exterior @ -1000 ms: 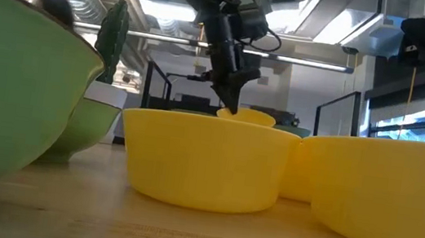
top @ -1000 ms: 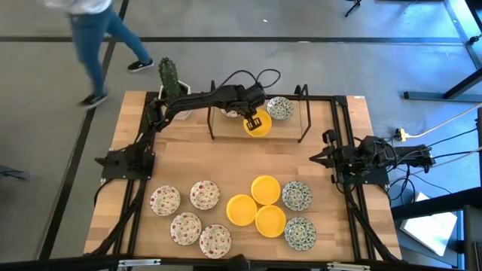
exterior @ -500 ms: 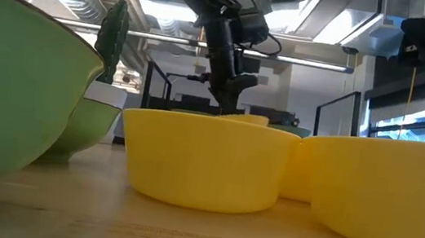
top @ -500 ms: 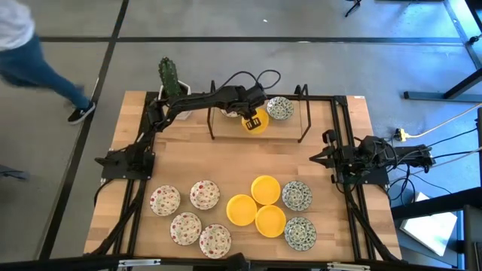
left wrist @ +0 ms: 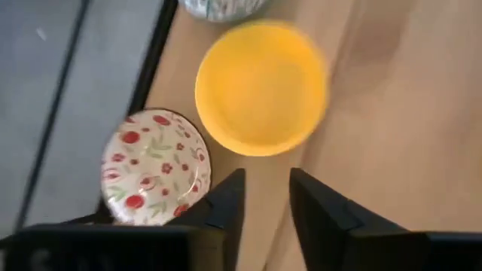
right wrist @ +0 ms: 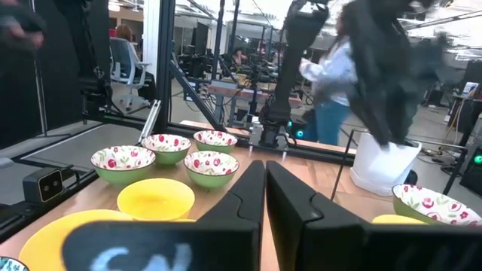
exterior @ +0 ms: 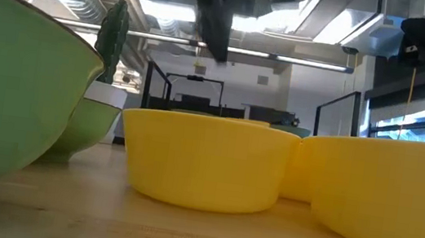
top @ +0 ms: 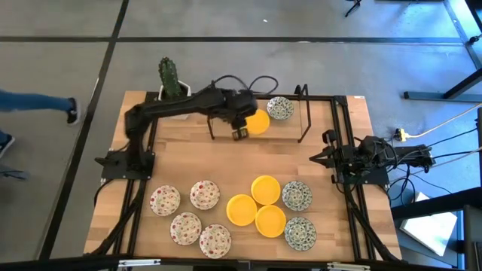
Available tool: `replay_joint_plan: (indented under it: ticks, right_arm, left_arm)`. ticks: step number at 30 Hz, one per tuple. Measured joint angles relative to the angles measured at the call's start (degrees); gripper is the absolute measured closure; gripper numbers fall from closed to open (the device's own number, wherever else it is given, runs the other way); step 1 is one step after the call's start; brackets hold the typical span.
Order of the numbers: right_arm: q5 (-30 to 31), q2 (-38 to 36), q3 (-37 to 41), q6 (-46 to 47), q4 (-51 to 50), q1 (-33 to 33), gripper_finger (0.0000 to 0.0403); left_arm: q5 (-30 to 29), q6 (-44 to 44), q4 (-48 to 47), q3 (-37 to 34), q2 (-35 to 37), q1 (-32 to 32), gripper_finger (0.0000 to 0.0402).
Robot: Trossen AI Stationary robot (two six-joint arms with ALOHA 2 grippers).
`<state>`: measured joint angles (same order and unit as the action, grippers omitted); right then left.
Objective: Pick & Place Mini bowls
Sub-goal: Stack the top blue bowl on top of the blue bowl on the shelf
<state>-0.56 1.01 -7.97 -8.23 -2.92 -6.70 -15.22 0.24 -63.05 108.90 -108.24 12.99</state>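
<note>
Near the far edge of the desk (top: 181,162), the left end effector (top: 240,134) hangs above the wood just beside a yellow mini bowl (top: 257,122), with its fingers (left wrist: 226,202) a little apart and nothing between them. That bowl sits on the desk inside the black frame (top: 304,120), free of the end effector. Just beside it, toward the far right corner, stands a green-grey patterned mini bowl (top: 280,108). The left wrist view shows a red-speckled mini bowl (left wrist: 154,167) close against the yellow one, at the edge of the wood.

Along the near edge lie the other mini bowls. Four red-speckled ones form a group toward the near left corner: one (top: 165,200), a second (top: 204,194), a third (top: 185,228) and a fourth (top: 215,240). To their right, three yellow bowls (top: 256,207) sit touching one another, and two green-grey patterned bowls (top: 297,195) and (top: 300,232) sit just beside them on the right.

At the right edge of the desk, about midway along it, the right end effector (top: 325,157) waits with its fingers (right wrist: 252,197) pressed together, holding nothing.

A white pot with a green cactus (top: 170,77) stands at the far left corner. On the floor beyond the desk's left side, a person's leg and shoe (top: 45,105) show at the edge of the high view.
</note>
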Motion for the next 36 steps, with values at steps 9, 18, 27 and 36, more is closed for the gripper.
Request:
replay_joint_plan:
  ticks: [9,18,27,36]
  right_arm:
    - [0.0,0.0,0.0,0.3,-0.4,0.0,0.0386]
    - [0.0,0.0,0.0,0.2,-0.4,0.0,0.0386]
    - [0.8,0.0,0.0,-0.3,-0.4,0.0,0.0386]
    - [2.5,0.0,0.0,-0.8,-0.4,0.0,0.0386]
  left_arm:
    - [-6.0,5.2,8.3,-5.1,23.0,-17.8,0.0398]
    - [-12.0,6.6,50.0,-51.0,55.4,-27.2,0.04]
    - [15.2,4.0,80.6,-89.6,78.5,-11.2,0.0399]
    - [15.9,3.7,105.3,-104.1,77.8,-6.9,0.0399]
